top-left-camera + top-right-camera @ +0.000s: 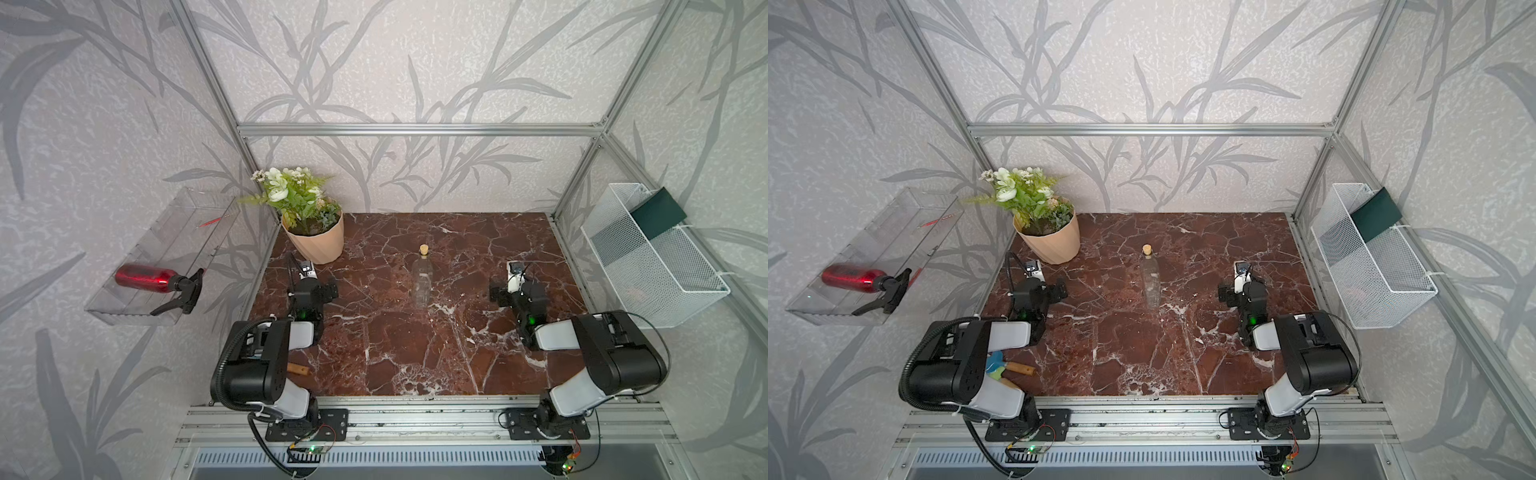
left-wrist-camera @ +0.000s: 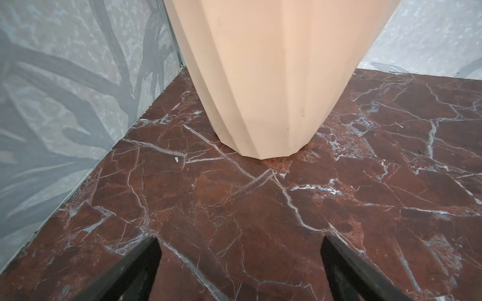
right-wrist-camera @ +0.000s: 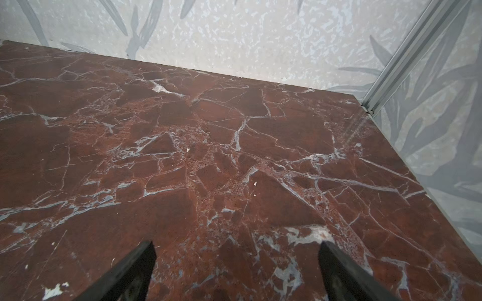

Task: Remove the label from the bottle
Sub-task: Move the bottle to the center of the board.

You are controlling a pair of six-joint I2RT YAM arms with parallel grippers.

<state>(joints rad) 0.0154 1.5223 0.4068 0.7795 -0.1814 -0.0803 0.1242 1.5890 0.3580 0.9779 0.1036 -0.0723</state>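
The bottle [image 1: 422,282] [image 1: 1150,284], clear with a tan cork [image 1: 424,249], stands upright near the middle of the red marble tabletop [image 1: 395,345] in both top views. No label shows on it at this distance. My left gripper [image 2: 240,242] hovers open over bare marble facing the flower pot, well left of the bottle; its wrist [image 1: 309,291] shows in a top view. My right gripper [image 3: 236,246] is open over bare marble, its wrist [image 1: 519,291] to the bottle's right. Neither wrist view shows the bottle.
A peach flower pot [image 1: 318,245] [image 2: 268,78] stands at the back left, just ahead of the left gripper. A red spray bottle [image 1: 145,278] lies in a clear wall tray. A white mesh basket [image 1: 652,266] hangs on the right wall. A wooden-handled tool [image 1: 1017,368] lies by the left arm.
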